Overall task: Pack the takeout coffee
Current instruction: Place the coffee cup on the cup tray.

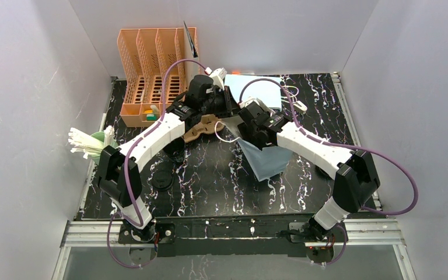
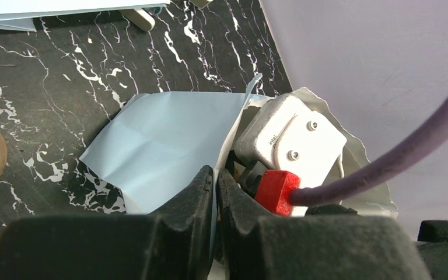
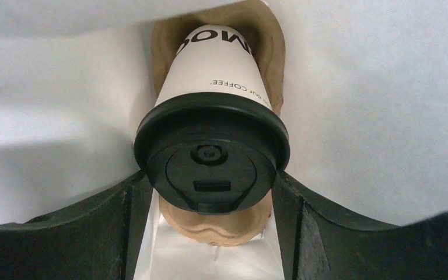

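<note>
Inside the bag (image 2: 163, 140), the cup (image 3: 210, 70) sits in its carrier (image 3: 271, 52). The right hand (image 3: 211, 182) is spread wide, fingers (image 3: 131, 227) against the lid (image 3: 210, 157). Nearly shut, the left hand (image 2: 216, 181) pinches the bag's rim. Placing looks almost done; next, the right hand should release and lift straight out without snagging paper.

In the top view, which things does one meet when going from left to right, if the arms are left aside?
Green cup of white sticks, orange rack, brown pulp carrier, light-blue paper bag.
</note>
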